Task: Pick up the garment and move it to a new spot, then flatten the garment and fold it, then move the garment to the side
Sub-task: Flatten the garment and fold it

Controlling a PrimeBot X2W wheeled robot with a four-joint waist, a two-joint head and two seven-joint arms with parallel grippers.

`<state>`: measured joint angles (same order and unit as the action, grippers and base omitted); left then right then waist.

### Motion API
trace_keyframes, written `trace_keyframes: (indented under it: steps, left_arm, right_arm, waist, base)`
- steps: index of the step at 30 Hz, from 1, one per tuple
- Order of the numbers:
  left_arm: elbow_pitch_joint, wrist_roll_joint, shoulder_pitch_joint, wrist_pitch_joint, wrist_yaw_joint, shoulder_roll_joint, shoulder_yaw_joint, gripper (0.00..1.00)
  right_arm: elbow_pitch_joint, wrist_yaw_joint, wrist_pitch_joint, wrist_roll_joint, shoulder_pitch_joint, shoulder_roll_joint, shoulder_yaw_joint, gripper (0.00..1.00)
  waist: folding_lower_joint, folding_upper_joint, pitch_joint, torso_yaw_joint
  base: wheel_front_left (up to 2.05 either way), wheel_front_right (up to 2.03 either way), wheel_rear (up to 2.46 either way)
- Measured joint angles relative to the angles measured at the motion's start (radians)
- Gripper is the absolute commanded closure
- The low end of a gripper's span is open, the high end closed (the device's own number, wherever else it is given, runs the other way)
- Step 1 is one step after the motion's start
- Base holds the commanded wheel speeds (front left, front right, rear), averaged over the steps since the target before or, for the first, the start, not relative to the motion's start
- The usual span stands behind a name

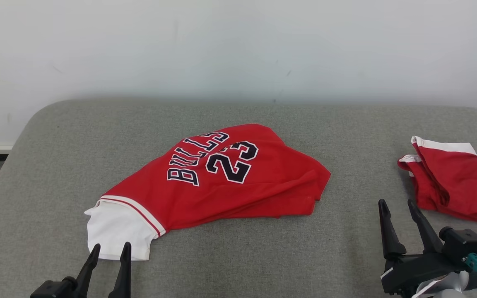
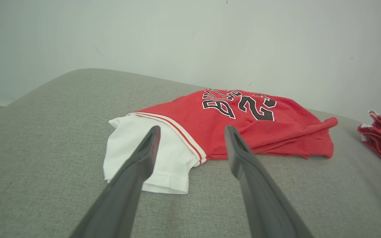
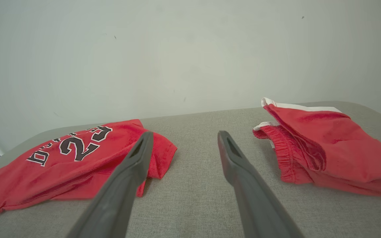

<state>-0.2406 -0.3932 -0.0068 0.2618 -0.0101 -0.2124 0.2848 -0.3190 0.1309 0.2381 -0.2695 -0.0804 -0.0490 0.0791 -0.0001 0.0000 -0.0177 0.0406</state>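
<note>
Red Bulls 23 jersey (image 1: 238,186) lies rumpled mid grey padded surface (image 1: 263,256). My left gripper (image 1: 111,247) is spread and empty, tips just short of its white sleeve (image 1: 114,231). My right gripper (image 1: 396,203) is spread and empty, between the jersey and the folded red shorts (image 1: 449,182).

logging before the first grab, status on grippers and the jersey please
Left gripper open, empty, by white end of jersey. Right gripper open, empty. Jersey rumpled at centre, not yet flattened. Red shorts at right, apart from it.
</note>
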Motion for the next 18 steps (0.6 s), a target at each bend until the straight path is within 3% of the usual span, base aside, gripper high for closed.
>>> trace_keyframes:
  steps: [18]
  left_arm:
    - [-0.052, 0.012, -0.008, -0.008, -0.022, 0.020, -0.030, 0.00]
  right_arm:
    - [0.019, 0.000, -0.052, -0.012, 0.006, 0.000, -0.025, 0.00]
  waist:
    - [0.0000, 0.0000, 0.001, 0.017]
  base:
    - [0.00, 0.00, 0.00]
